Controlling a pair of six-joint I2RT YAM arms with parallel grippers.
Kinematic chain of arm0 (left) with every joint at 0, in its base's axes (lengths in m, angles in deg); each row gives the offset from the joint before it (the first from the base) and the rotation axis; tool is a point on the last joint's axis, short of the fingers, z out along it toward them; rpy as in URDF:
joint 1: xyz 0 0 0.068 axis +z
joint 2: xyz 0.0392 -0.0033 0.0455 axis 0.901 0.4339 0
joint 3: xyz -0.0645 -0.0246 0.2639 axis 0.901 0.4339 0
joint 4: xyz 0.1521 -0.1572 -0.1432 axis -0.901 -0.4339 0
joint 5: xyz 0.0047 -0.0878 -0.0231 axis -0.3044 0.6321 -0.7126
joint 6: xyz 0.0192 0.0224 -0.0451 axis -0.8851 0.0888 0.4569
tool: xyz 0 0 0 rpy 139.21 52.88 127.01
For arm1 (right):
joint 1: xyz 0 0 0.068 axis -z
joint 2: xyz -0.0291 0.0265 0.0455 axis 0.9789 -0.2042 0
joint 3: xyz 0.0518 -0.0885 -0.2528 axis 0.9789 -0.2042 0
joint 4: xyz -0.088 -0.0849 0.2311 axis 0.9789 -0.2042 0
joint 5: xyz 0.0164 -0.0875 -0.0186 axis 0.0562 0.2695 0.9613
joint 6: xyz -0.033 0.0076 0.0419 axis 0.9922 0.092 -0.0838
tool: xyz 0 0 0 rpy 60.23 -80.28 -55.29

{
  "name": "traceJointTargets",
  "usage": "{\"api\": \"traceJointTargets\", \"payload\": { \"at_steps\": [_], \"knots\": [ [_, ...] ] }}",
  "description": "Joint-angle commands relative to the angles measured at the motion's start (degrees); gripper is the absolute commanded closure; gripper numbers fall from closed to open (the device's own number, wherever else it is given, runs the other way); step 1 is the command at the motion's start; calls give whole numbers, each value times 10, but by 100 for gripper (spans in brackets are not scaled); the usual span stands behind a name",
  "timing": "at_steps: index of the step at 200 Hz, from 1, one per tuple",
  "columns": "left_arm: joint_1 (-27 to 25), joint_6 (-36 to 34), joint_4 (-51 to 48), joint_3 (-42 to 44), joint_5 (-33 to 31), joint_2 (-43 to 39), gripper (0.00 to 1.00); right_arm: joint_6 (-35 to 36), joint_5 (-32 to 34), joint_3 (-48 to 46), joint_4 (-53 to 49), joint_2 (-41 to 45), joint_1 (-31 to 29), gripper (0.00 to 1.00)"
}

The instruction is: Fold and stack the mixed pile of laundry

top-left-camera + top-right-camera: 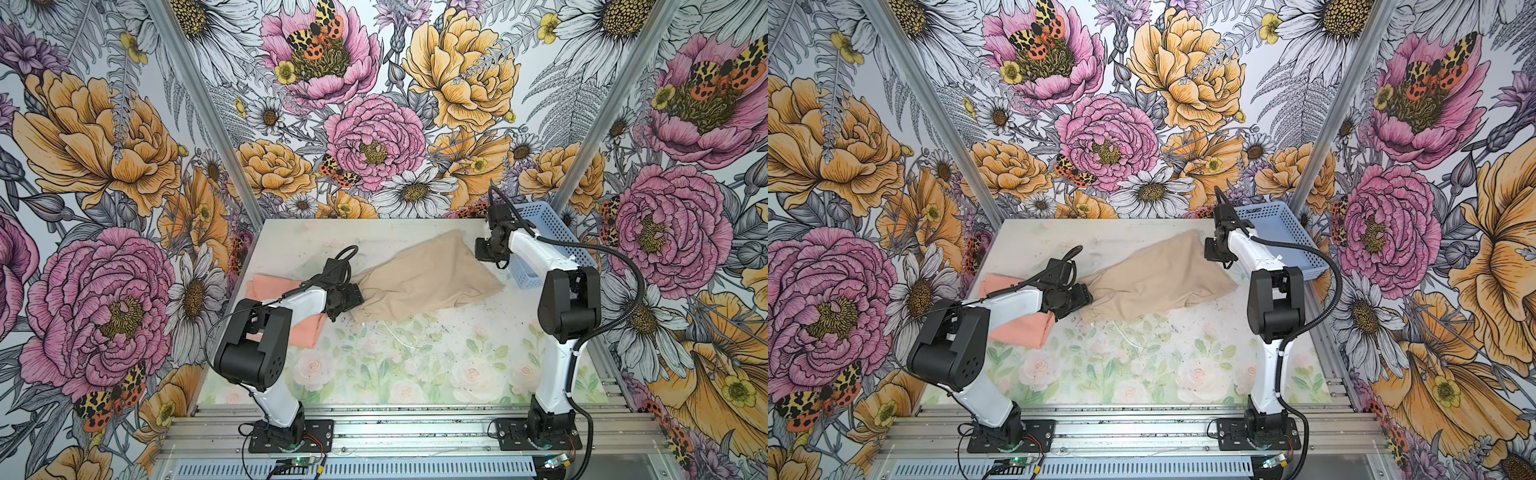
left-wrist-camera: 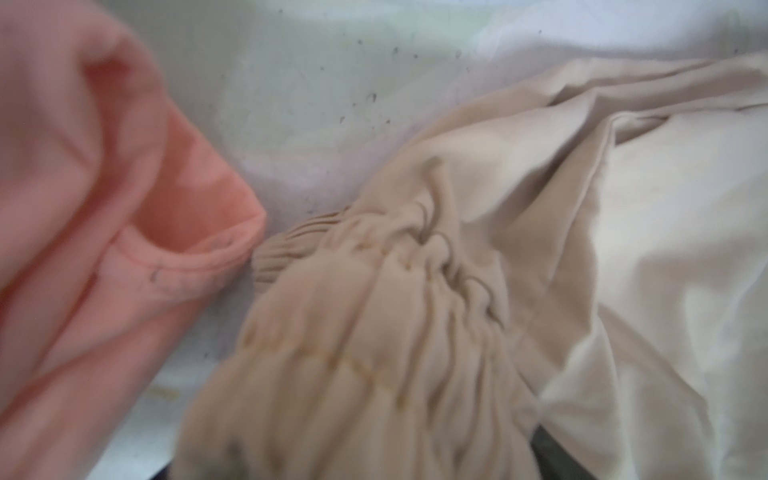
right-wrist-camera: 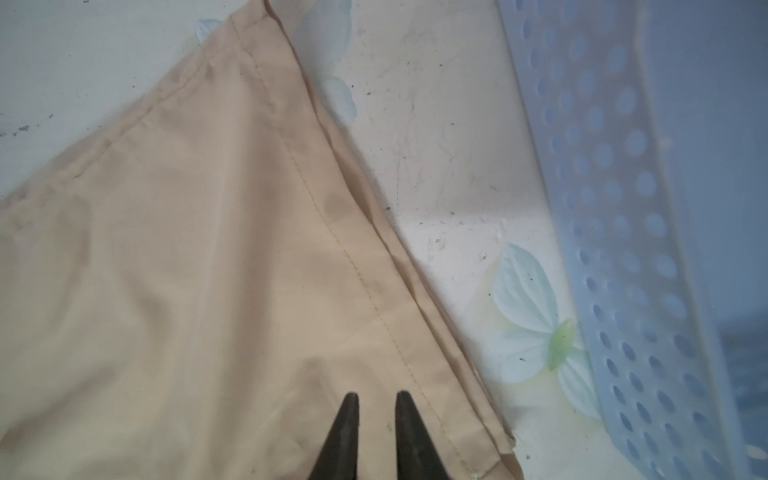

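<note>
- Two garments lay on the table (image 1: 415, 374) in both top views: the peach T-shirt (image 1: 270, 286) at the left edge and the beige garment (image 1: 424, 274) (image 1: 1154, 278) toward the far edge. The left gripper (image 1: 353, 300) was at its gathered end.
- Left wrist: blurred and fingertips just showing on either side of the cloth. Possibly gripping the cloth; I cannot tell.
- Right wrist: the right gripper (image 3: 377, 401) hovered over the beige garment (image 3: 187, 270) beside the basket (image 3: 623, 208), fingers narrowly parted and holding nothing.

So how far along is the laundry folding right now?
Looks done: the peach T-shirt lies folded at the left. In hand: the beige garment lies spread out, left gripper at its gathered waistband, right gripper slightly open over the hem. To do: folding it and stacking it on the T-shirt.
</note>
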Motion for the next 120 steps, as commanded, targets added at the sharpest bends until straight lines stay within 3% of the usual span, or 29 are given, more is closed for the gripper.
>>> {"api": "traceJointTargets", "payload": {
  "at_steps": [1, 120],
  "knots": [
    [-7, 3, -28, -34, -35, 23, 32, 2, 0, -9, -1, 34, -6, 80],
    [-17, -64, -192, -180, -67, 179, 83, 1, -13, -57, 1, 57, -9, 78]
  ]
}}
